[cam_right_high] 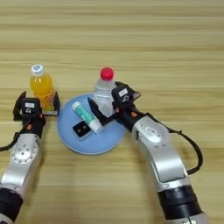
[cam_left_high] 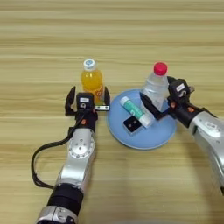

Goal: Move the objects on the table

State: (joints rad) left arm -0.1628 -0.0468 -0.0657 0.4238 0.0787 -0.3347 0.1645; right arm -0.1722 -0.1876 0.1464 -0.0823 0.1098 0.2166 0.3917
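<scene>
Straddling clear red-capped bottle (cam_right_high: 103, 89), right hand (cam_right_high: 106, 106) over round blue plate (cam_left_high: 151, 135); left hand (cam_left_high: 87, 98) spread.

Round light-blue plate (cam_left_high: 155, 135), lying flat a little toward 3 o'clock of picture centre in the left eye view and toward 9 o'clock of centre in the right eye view; rim shallow, surface plain (no pattern visible); its bare portion lies from 4 to 7 o'clock of its own disc; black cable (cam_left_high: 37, 162) looping at 8 o'clock.
</scene>
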